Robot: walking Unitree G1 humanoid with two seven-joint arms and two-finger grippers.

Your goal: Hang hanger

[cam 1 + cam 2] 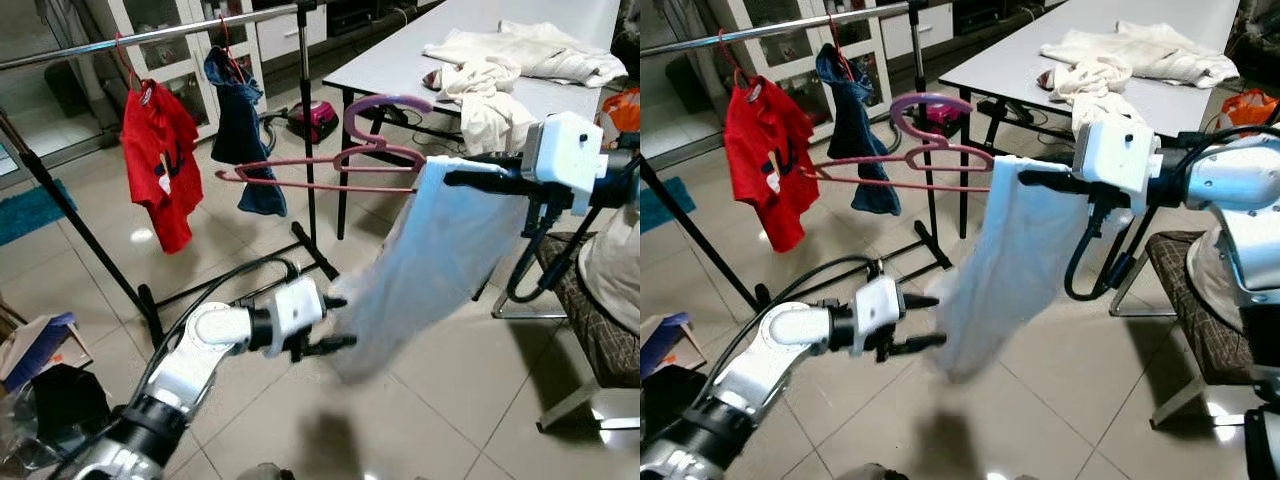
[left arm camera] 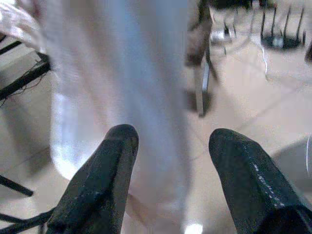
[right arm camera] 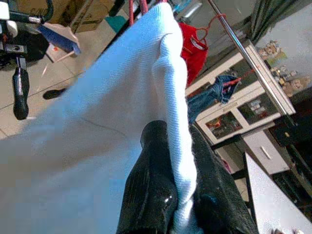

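A pink hanger [image 1: 320, 165] is held level in the air, its hook [image 1: 385, 103] pointing up. One arm of it runs into a pale white garment [image 1: 420, 270] that droops from it. My right gripper [image 1: 462, 178] is shut on the garment's top where the hanger enters. In the right wrist view the cloth [image 3: 97, 131] is pinched in the right gripper [image 3: 175, 134]. Below, my left gripper [image 1: 340, 322] is open beside the garment's lower edge. Its two fingers [image 2: 105, 165] are spread in front of the cloth [image 2: 122, 73], not touching it.
A clothes rack's rail [image 1: 150, 35] crosses the upper left, carrying a red shirt [image 1: 160, 165] and a dark blue garment [image 1: 240, 130]. Its black post and feet [image 1: 310, 210] stand behind the hanger. A grey table [image 1: 400, 60] with white clothes [image 1: 500, 60] is behind, a chair [image 1: 585, 300] at right.
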